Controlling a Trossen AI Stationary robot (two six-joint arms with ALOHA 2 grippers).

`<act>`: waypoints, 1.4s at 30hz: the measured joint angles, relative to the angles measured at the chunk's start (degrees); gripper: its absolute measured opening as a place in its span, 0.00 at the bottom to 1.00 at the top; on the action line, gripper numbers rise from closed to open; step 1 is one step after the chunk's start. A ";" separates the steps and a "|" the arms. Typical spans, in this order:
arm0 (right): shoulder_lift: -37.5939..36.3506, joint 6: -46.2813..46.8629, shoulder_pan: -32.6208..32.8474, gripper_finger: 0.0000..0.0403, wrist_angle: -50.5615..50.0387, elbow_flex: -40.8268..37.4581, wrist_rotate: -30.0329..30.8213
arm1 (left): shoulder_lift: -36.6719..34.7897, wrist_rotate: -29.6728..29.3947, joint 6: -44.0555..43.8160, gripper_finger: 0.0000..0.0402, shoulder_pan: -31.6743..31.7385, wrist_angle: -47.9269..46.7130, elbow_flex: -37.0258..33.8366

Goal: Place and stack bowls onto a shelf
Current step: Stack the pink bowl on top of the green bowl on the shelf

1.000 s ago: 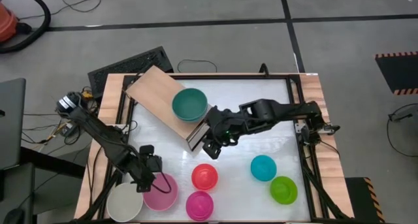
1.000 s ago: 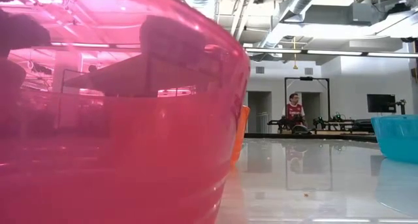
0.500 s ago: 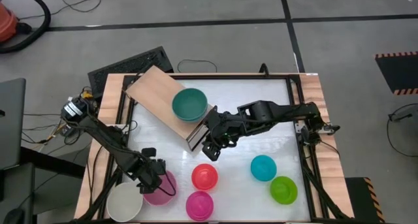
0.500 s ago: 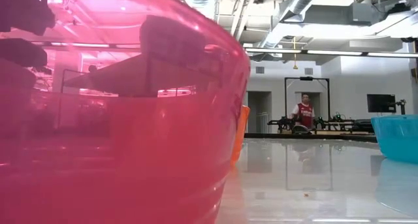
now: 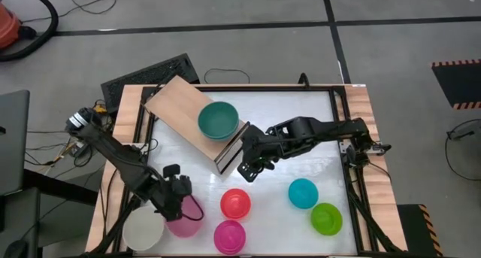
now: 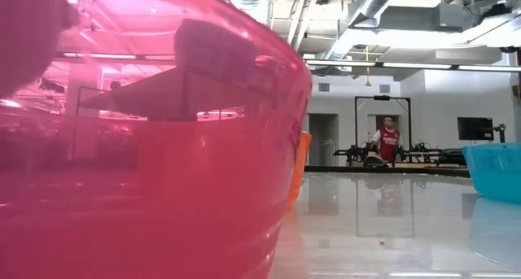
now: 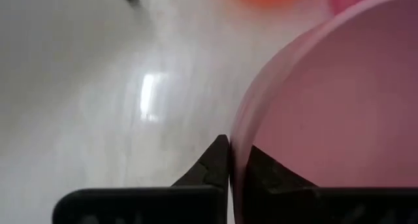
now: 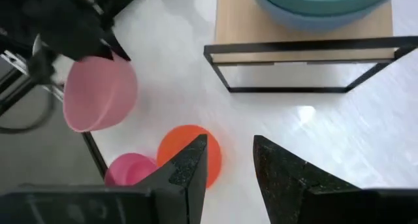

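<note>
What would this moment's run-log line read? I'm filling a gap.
left end effector: shut on light pink bowl rim | right end effector: open, near shelf | teal bowl: on shelf

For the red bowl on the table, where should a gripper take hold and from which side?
Pinch the rim of the red bowl from above, one finger inside the wall and one outside. It sits upright and open, and the thin wall suits a narrow pinch. The side facing the right gripper looks clearest; the magenta bowl and light pink bowl crowd the other sides.

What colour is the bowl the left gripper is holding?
Light pink, clearest in the left wrist view.
</note>
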 joint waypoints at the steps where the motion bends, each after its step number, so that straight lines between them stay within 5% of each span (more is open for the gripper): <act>1: 0.02 0.00 0.08 0.37 0.04 0.00 0.02 | -0.63 -1.30 0.17 0.00 0.00 -0.64 1.10; 12: -0.43 6.51 5.09 0.37 -9.38 0.00 3.12 | -5.29 -20.69 -0.09 0.00 3.35 6.67 7.12; 22: -2.14 21.67 14.32 0.37 -10.92 0.04 8.33 | 0.94 -12.59 15.94 0.00 15.62 24.51 7.19; 30: -2.41 34.62 22.70 0.37 -10.93 0.02 13.36 | 10.84 -6.50 20.98 0.00 22.17 33.95 7.17; 42: -1.88 48.68 31.21 0.37 -10.95 0.02 20.46 | 21.52 -5.45 24.83 0.00 26.35 47.96 7.36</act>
